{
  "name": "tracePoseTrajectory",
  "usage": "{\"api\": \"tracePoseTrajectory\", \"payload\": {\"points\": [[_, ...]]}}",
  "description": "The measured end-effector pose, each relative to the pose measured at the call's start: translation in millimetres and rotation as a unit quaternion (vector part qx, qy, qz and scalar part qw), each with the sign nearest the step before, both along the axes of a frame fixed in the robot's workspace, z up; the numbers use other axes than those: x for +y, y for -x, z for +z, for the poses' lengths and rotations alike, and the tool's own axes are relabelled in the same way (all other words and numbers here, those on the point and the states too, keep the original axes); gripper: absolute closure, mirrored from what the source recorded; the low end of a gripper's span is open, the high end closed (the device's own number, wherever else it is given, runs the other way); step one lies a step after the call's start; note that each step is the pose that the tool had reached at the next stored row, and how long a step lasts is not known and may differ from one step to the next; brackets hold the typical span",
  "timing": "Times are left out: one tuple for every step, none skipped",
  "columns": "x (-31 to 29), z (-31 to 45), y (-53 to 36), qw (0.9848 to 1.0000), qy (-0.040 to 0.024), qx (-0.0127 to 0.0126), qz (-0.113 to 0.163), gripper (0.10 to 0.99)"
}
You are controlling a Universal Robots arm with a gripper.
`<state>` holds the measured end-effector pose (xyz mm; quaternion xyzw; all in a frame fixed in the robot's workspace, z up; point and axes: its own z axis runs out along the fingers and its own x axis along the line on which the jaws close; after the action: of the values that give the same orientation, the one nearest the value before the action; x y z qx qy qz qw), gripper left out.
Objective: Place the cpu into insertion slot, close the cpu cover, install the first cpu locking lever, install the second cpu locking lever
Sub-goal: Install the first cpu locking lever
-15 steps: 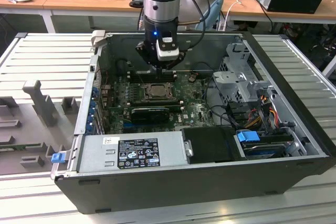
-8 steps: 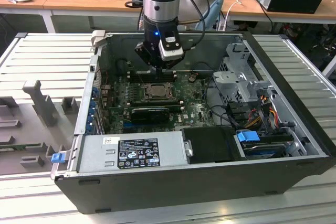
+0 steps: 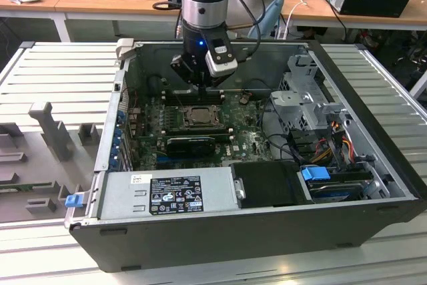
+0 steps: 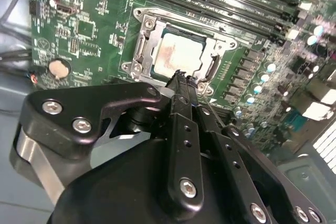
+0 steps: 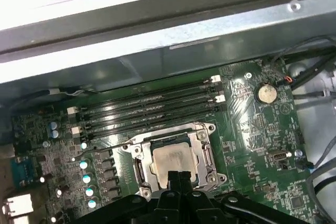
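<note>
Claw (image 3: 204,89) (image 4: 181,78) (image 5: 178,176) shut, black fingers (image 4: 185,124) pressed flat together, nothing gripped between them. Hangs low inside the open computer case (image 3: 373,165), tip just over one edge of the socket. Touching the metal there or not: cannot tell.

Then, from large to small:

Grey power supply (image 3: 167,191) along the case's near wall in the exterior view.

Green motherboard (image 3: 250,139) (image 5: 252,124) across the case floor.

Long black card (image 3: 190,143) just beside the socket, on the power-supply side.

Row of black memory slots (image 5: 147,109) on the socket's opposite side.

Insertion slot (image 3: 185,118) mid-board, directly under the claw.

Cpu cover (image 5: 202,135) (image 4: 144,43) down flat on the slot, a silver frame around a large window.

Cpu (image 5: 170,160) (image 4: 176,56) seated in the slot, pale face showing through that window, one edge hidden behind the fingertips.

Thin locking lever (image 5: 100,151) running out along the board from a socket corner. Latched or not: cannot tell.

Round coin cell (image 5: 265,94) well apart from the socket.
</note>
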<state>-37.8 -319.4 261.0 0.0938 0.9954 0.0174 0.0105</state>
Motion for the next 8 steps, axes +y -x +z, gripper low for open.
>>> {"api": "tracePoseTrajectory", "payload": {"points": [[0.0,0.0,0.0,1.0,0.0,0.0,0.009,0.98],[0.0,0.0,0.0,0.9997,0.0,0.0,0.024,0.98],[0.0,0.0,0.0,0.9995,0.0,0.0,0.032,0.98],[0.0,0.0,0.0,0.9992,0.0,0.0,0.041,0.98],[0.0,0.0,0.0,0.9988,0.0,0.0,0.049,0.98],[0.0,-0.1,0.0,0.9983,0.0,0.0,0.058,0.98],[0.0,-0.1,0.1,0.9974,0.0,0.0,0.072,0.98],[0.0,-0.2,0.5,0.9964,0.0,0.0,0.085,0.98]]}}
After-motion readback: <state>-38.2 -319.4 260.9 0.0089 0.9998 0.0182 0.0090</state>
